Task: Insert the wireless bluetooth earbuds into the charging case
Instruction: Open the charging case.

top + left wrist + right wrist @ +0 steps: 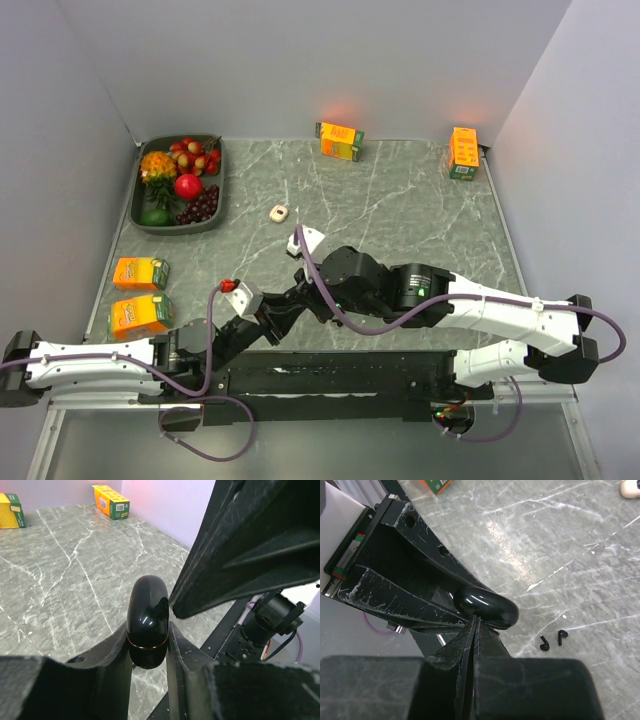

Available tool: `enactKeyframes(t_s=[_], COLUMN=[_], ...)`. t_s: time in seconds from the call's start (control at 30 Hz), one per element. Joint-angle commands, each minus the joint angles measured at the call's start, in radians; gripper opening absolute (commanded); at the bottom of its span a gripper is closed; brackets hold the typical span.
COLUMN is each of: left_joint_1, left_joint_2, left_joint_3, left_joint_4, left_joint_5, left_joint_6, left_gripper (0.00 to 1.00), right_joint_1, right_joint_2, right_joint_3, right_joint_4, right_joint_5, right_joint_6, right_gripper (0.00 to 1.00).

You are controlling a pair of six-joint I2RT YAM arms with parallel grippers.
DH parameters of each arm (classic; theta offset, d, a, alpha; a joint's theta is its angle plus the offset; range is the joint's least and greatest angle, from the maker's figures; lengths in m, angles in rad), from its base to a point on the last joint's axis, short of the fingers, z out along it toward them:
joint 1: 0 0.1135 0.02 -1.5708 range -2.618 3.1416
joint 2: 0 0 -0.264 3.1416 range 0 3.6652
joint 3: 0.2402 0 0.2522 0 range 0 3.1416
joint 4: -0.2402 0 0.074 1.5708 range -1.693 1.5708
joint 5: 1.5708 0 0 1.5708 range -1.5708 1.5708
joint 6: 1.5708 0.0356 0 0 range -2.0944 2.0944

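The marble table fills the overhead view. The left arm and the right arm reach inward from its near edge and meet just in front of the bases. A dark tray of fruit sits at the far left corner. Four orange juice cartons are spread about: one at the far middle, one at the far right, and two at the left edge. A small whitish object lies alone near the centre.

From above, the two wrists crowd together and hide what is between them. The wrist cameras show it.

The left wrist view shows the left gripper with its fingers clamped narrowly on either side of the charging case. The case is glossy, black and rounded, standing upright between the fingers above the table. The right arm's black body looms just beside it.

The right wrist view shows the right gripper with its fingers pressed flat together and only a hairline between them. Their tips are against the case's edge. Whether they pinch any part of the case cannot be told.

Only this view clearly catches the earbuds. Two tiny black pieces lie side by side on the bare marble, near the case but outside it.
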Motion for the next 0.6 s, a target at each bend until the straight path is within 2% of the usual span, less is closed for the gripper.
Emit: enactKeyframes(t_s=[0.0,0.23,0.57], left_joint_1=[-0.006,-0.011,-0.028], left_joint_2=[0.001,-0.01,-0.004], left_joint_3=[0.044,0.021,0.015], left_joint_4=[0.062,0.099,0.119], left_joint_5=[0.033,0.108,0.111], left_joint_6=[0.004,0.024,0.041], left_gripper=[0.01,0.01,0.01], right_joint_1=[0.008,0.002,-0.061], right_joint_2=[0.018,0.04,0.061], right_joint_3=[0.056,0.079,0.113], right_joint_4=[-0.01,-0.007,-0.009], right_joint_5=[0.006,0.028,0.006], right_joint_6=[0.006,0.007,0.004], right_gripper=[0.0,0.0,0.0])
